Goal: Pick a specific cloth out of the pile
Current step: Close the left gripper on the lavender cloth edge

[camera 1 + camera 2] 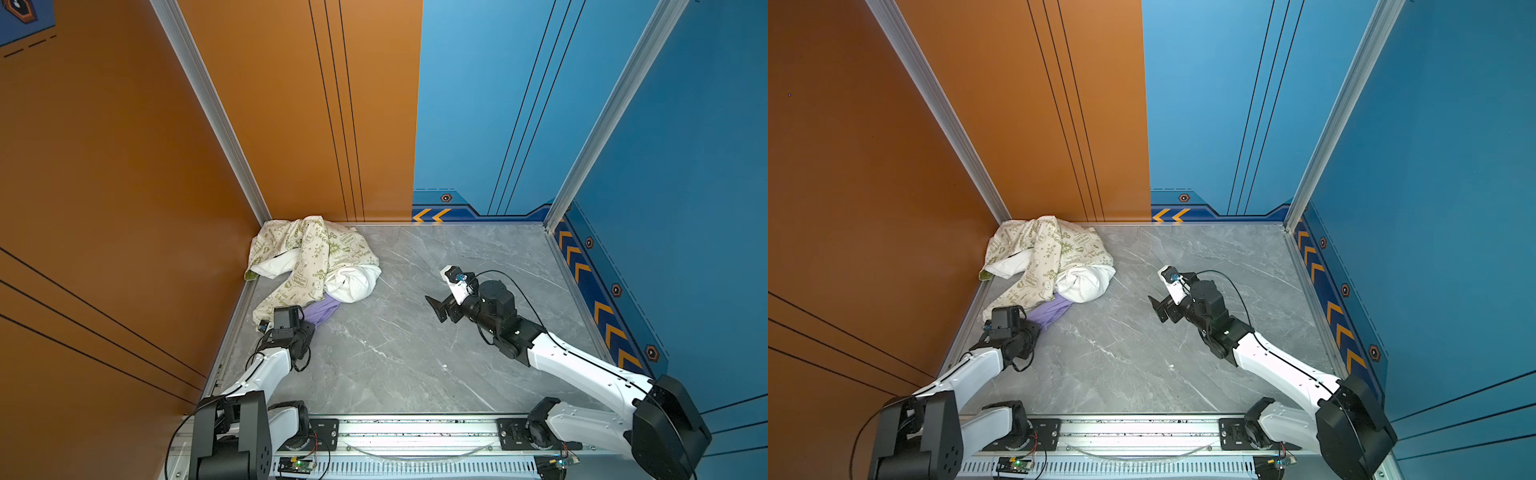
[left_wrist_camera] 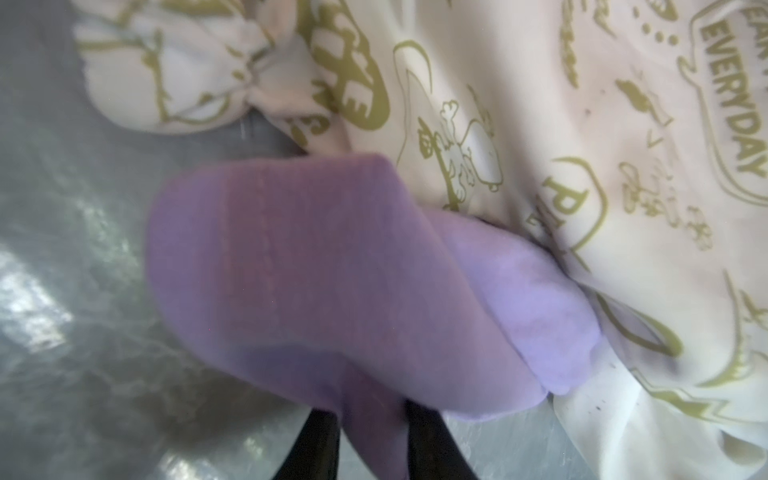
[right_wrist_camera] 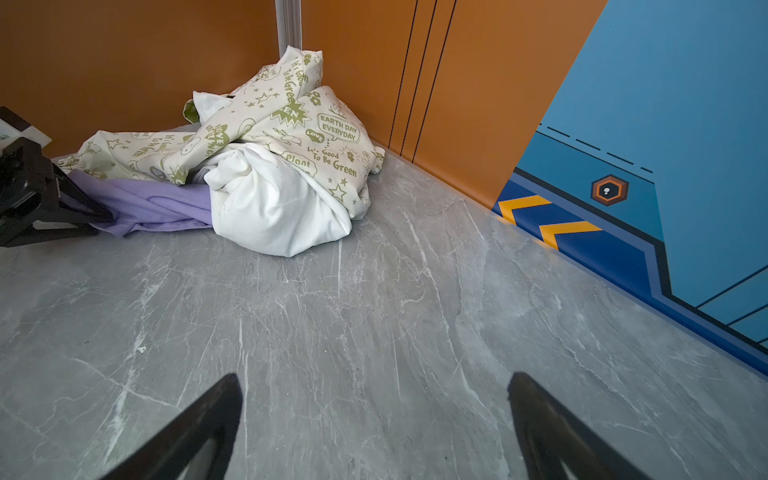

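Where the lavender cloth lies: the lavender cloth sticks out from under the pile, on the pile's edge toward the arm bases, and rests flat on the table.
Pile makeup: cream fabric with green cartoon print is draped over the top. A white cloth is bundled at the pile's side facing the right arm.
Cloth against the pile: part of it is tucked beneath both the printed fabric and the white bundle. The free part spreads outward from the pile.
Left gripper: the left gripper is at the free end of the cloth, just beside the pile.
Left fingers: the fingers are drawn in on a fold of the lavender cloth, and purple fabric fills the narrow gap between them.
Close view of the grip: a stitched hem runs across the cloth, with the printed fabric lying against it.
Right gripper: the right gripper is well apart from the pile, over bare table and pointing toward it.
Right fingers: they are spread wide with nothing between them.
Pile setting: the pile sits pushed into the corner of the orange walls.
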Action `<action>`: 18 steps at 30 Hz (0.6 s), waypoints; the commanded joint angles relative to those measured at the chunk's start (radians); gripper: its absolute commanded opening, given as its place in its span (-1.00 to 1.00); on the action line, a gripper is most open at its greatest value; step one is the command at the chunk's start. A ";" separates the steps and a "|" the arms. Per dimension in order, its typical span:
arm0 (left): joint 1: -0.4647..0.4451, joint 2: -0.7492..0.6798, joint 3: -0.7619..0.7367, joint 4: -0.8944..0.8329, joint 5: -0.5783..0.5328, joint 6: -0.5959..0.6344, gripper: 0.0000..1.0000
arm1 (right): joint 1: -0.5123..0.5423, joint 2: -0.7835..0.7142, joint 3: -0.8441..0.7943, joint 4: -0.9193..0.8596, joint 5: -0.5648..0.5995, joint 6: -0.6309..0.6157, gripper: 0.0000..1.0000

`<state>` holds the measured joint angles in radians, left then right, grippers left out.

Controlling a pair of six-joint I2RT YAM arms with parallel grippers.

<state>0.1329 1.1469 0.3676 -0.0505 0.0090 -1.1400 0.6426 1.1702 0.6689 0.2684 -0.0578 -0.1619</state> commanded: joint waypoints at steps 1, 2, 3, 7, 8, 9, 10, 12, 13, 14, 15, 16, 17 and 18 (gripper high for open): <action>0.010 -0.002 0.030 0.032 0.019 0.047 -0.67 | 0.007 -0.020 0.021 -0.024 -0.007 -0.024 1.00; 0.011 -0.008 0.033 0.032 0.021 0.057 -0.77 | 0.007 -0.020 0.021 -0.024 -0.007 -0.026 1.00; 0.011 -0.019 0.037 0.031 0.025 0.071 -0.85 | 0.007 -0.020 0.021 -0.024 -0.007 -0.028 1.00; 0.010 -0.077 0.049 0.026 0.040 0.102 -1.00 | 0.007 -0.020 0.021 -0.025 -0.010 -0.028 1.00; 0.009 -0.097 0.053 0.024 0.044 0.110 -1.00 | 0.007 -0.020 0.020 -0.026 -0.011 -0.027 1.00; 0.009 -0.115 0.059 0.021 0.051 0.118 -1.00 | 0.006 -0.020 0.020 -0.027 -0.012 -0.026 1.00; 0.009 -0.136 0.066 0.016 0.056 0.124 -1.00 | 0.007 -0.021 0.020 -0.028 -0.012 -0.028 1.00; 0.007 -0.174 0.088 -0.002 0.068 0.142 -1.00 | 0.008 -0.021 0.020 -0.034 -0.011 -0.027 1.00; 0.007 -0.191 0.103 -0.017 0.073 0.148 -1.00 | 0.006 -0.021 0.020 -0.036 -0.012 -0.027 1.00; 0.007 -0.209 0.122 -0.041 0.073 0.151 -1.00 | 0.008 -0.021 0.020 -0.040 -0.011 -0.027 1.00; 0.007 -0.229 0.139 -0.057 0.076 0.152 -1.00 | 0.007 -0.022 0.021 -0.043 -0.012 -0.026 1.00; 0.005 -0.244 0.150 -0.065 0.083 0.152 -1.00 | 0.008 -0.023 0.023 -0.047 -0.011 -0.027 1.00; 0.005 -0.260 0.165 -0.065 0.098 0.153 -1.00 | 0.008 -0.023 0.023 -0.049 -0.012 -0.027 1.00; 0.006 -0.271 0.179 -0.066 0.109 0.153 -1.00 | 0.006 -0.024 0.023 -0.052 -0.011 -0.027 1.00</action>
<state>0.1375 0.9131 0.4980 -0.0803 0.0765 -1.0172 0.6426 1.1698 0.6689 0.2512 -0.0578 -0.1696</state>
